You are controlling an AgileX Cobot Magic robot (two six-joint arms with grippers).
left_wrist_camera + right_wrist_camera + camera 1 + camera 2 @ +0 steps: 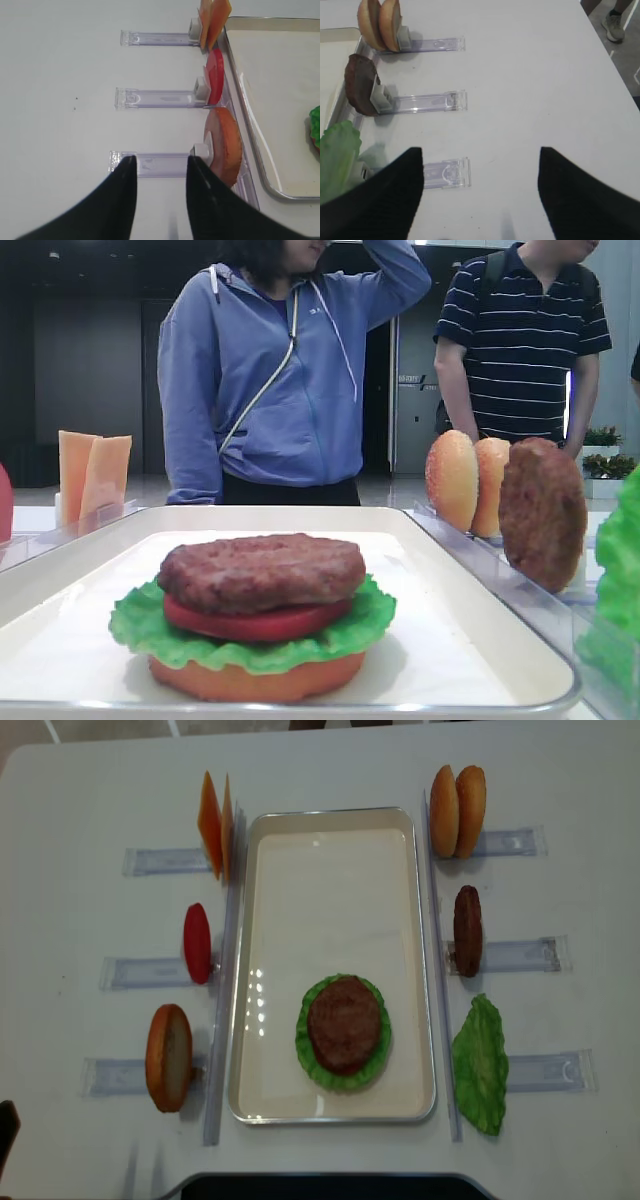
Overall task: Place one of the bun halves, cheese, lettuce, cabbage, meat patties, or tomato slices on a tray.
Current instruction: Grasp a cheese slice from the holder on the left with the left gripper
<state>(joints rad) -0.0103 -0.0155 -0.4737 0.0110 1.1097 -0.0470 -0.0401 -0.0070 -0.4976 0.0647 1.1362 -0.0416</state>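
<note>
- Centrally, the tray (330, 850) held a stack: bun base, lettuce (135, 625), tomato, patty (345, 1023).
- Cheese (215, 825) stood in its holder left of the tray.
- Left gripper (161, 170) and right gripper (481, 165) hovered with jaws apart, holding nothing.

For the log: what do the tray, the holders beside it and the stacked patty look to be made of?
The tray: likely hard plastic or enamelled metal, glossy white; it mirrors lights. The holders: clear rigid plastic, the table showing through them. The meat patty: probably moulded plastic or rubber, matte brown, with a grainy surface that looks too uniform for food.
</note>
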